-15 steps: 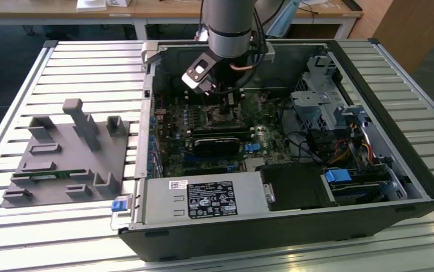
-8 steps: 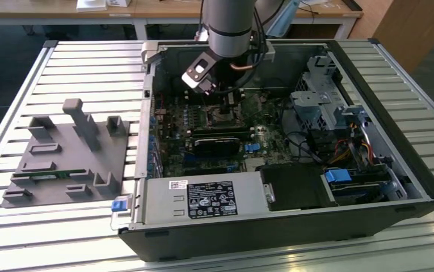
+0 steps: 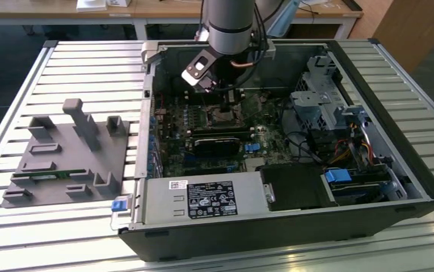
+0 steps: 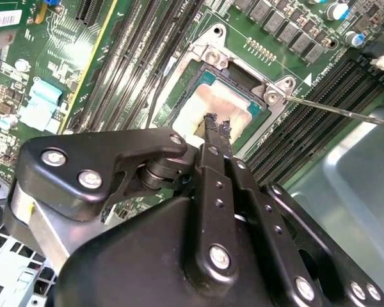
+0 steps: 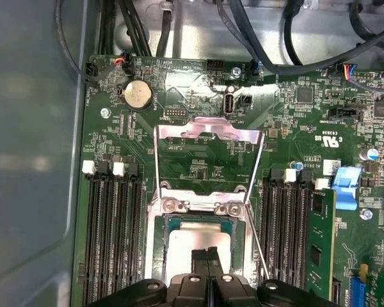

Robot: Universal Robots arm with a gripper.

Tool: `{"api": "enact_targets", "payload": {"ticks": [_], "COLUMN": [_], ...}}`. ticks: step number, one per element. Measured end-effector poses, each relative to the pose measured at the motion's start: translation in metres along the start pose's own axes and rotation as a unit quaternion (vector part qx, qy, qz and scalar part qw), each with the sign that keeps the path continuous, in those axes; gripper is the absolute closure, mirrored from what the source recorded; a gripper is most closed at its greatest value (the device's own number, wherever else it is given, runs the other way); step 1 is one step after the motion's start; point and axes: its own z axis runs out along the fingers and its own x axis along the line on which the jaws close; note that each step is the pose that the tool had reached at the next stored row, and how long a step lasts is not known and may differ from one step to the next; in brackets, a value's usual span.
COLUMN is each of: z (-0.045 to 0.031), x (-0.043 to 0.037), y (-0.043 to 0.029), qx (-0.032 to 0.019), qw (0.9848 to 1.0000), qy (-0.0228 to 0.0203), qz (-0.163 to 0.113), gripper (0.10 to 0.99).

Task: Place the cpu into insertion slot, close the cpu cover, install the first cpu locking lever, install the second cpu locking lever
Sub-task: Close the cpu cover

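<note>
In the first wrist view the pressed-together fingers are covering the cpu edge beneath them; contact is proving indeterminable.

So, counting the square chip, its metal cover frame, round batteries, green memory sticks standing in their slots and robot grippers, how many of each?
cpu: 1
cpu cover: 1
round battery: 1
green memory stick: 1
gripper: 1
Total: 5
</note>
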Motion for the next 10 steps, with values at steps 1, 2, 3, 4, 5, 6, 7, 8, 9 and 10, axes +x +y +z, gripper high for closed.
{"api": "enact_targets", "payload": {"ticks": [1, 2, 3, 4, 5, 6, 7, 8, 9, 10], "z": [-0.0014, -0.003, -0.0057, -0.0077, -0.0098, -0.0119, -0.0138, -0.0155, -0.0165, -0.0168], "x": [0.0, 0.0001, 0.0, 0.0001, 0.0001, 0.0001, 0.0001, 0.0002, 0.0002, 0.0002], "y": [0.0, 0.0001, 0.0002, 0.0003, 0.0003, 0.0004, 0.0005, 0.0005, 0.0006, 0.0006], "qx": [0.0, 0.0, 0.0001, 0.0, 0.0, 0.0, 0.0, 0.0, 0.0, 0.0], "qw": [1.0, 1.0, 1.0, 1.0, 1.0, 1.0, 1.0, 1.0, 1.0, 1.0], "qy": [0.0, 0.0, -0.0002, 0.0, 0.0, -0.0001, 0.0, 0.0, 0.0, 0.0], "qz": [0.0, 0.0, 0.0, 0.0, 0.0, 0.0, 0.0, 0.0, 0.0, 0.0], "gripper": [0.98, 0.98, 0.98, 0.98, 0.98, 0.98, 0.98, 0.98, 0.98, 0.98]}}
